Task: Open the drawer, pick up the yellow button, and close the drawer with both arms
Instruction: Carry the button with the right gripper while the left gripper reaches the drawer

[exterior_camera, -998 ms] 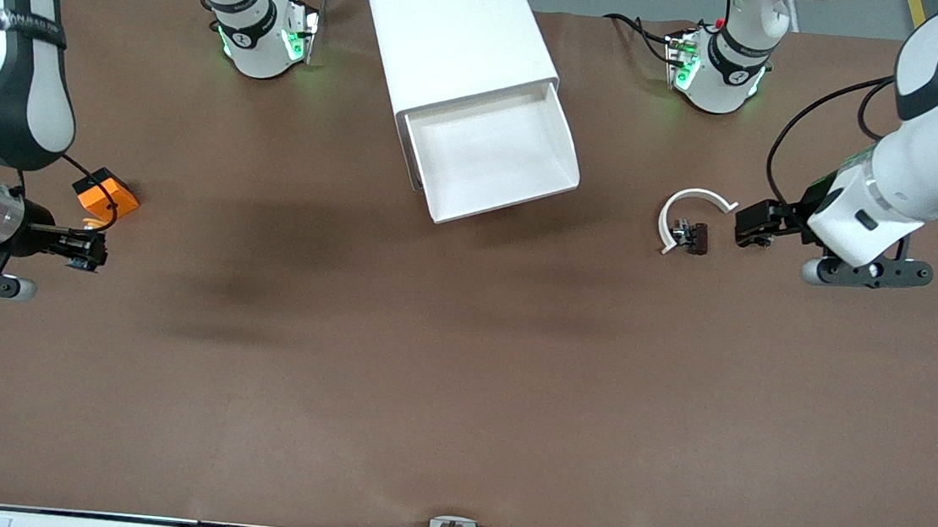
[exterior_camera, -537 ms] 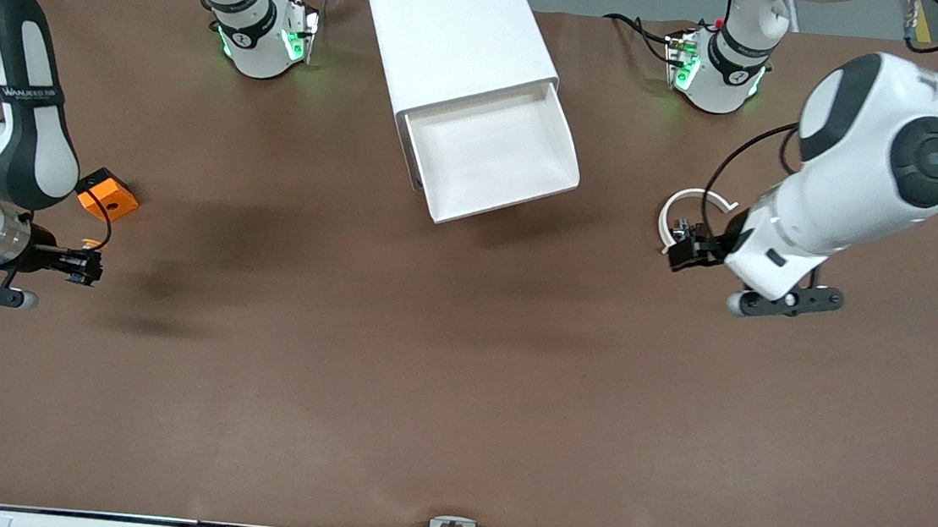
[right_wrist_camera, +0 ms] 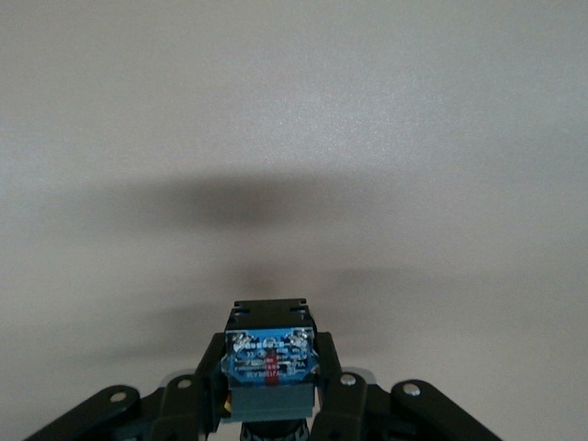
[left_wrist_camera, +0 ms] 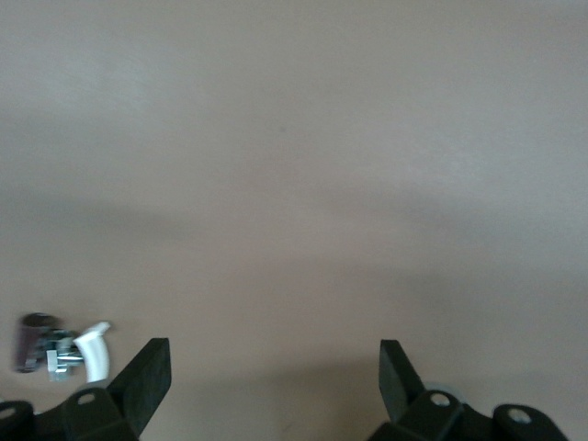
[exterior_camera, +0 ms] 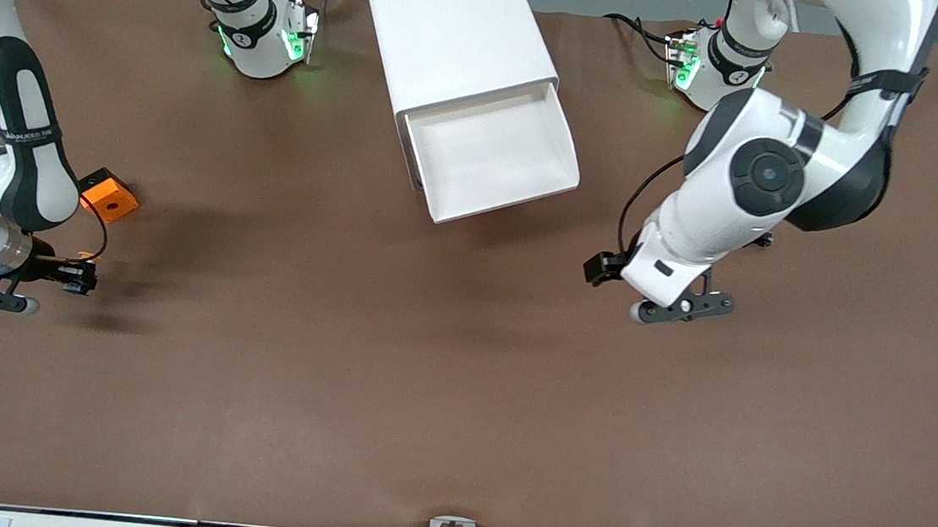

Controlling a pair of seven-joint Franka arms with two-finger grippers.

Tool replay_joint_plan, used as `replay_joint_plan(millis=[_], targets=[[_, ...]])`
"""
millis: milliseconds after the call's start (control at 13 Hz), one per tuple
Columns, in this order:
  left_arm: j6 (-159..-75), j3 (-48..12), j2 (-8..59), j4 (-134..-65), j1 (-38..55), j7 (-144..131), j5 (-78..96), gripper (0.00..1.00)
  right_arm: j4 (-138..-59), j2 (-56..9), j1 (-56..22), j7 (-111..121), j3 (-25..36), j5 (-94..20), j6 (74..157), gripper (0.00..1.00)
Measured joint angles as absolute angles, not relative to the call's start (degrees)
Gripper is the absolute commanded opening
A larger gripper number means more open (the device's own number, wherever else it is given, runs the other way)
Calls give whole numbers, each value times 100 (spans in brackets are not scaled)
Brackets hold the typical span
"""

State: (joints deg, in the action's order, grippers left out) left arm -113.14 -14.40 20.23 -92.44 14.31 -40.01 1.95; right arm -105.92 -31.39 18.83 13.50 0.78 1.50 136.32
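Over the bare table toward the right arm's end, the right gripper (exterior_camera: 81, 276) is hanging with its fingers clamped on the button (right_wrist_camera: 271, 363), whose blue-grey body is facing the right wrist camera. Small print is showing on that blue face, but it is too fine to read. Just farther from the front camera, the orange cube (exterior_camera: 109, 196) is sitting on the table beside the arm's forearm, whose band is carrying lettering I cannot make out.

Over open table toward the left arm's end, the left gripper (exterior_camera: 602, 268) is hovering with its fingers (left_wrist_camera: 147, 378) spread wide and holding nothing; the small black parts with a white curved band (left_wrist_camera: 64, 345) are lying close by it.

Farther back, the drawer (exterior_camera: 491, 159) is standing pulled out of the cabinet (exterior_camera: 455, 29), tray empty, its long front edge facing the camera. By my judgement the left gripper is nearer that front, so the closing push would fall to it.
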Motion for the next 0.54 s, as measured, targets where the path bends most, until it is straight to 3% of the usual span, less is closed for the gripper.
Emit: replay_joint_plan(millis=[537], targets=[[-11856, -1448, 2430, -9240, 2381, -5382, 53, 100, -10576, -3211, 1882, 1472, 22, 152, 13627, 0]])
